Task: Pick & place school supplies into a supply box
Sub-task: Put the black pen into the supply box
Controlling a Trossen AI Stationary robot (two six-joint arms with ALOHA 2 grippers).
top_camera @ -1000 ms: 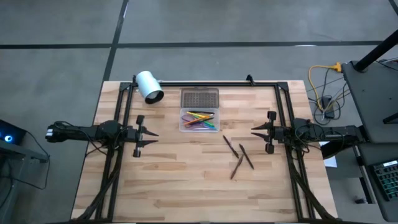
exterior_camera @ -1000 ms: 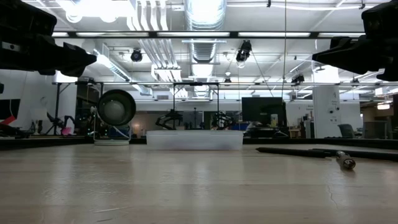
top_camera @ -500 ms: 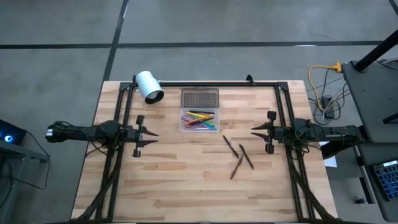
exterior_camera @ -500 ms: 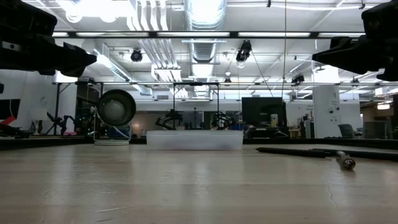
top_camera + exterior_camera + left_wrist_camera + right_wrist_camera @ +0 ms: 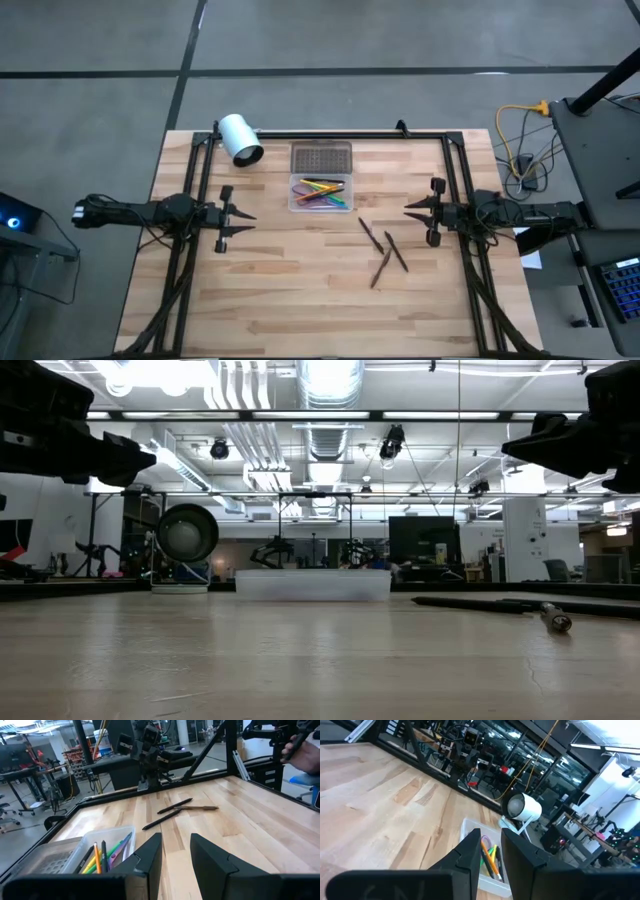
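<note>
Supply box (image 5: 320, 193) sits open mid-worktop (image 5: 280, 300), coloured pens inside, lid (image 5: 321, 158) just behind for access. Three dark pencils (image 5: 384, 250) loose nearby, unpicked. Left hand (image 5: 243, 216) and right hand (image 5: 409, 209) hover at the sides, fingers slightly apart, empty.

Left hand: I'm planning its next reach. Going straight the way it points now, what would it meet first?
Nothing near: the left hand, open, points across bare table. The box lies off that line, as do the dark pens. The right hand lies far ahead; heights unclear.
</note>
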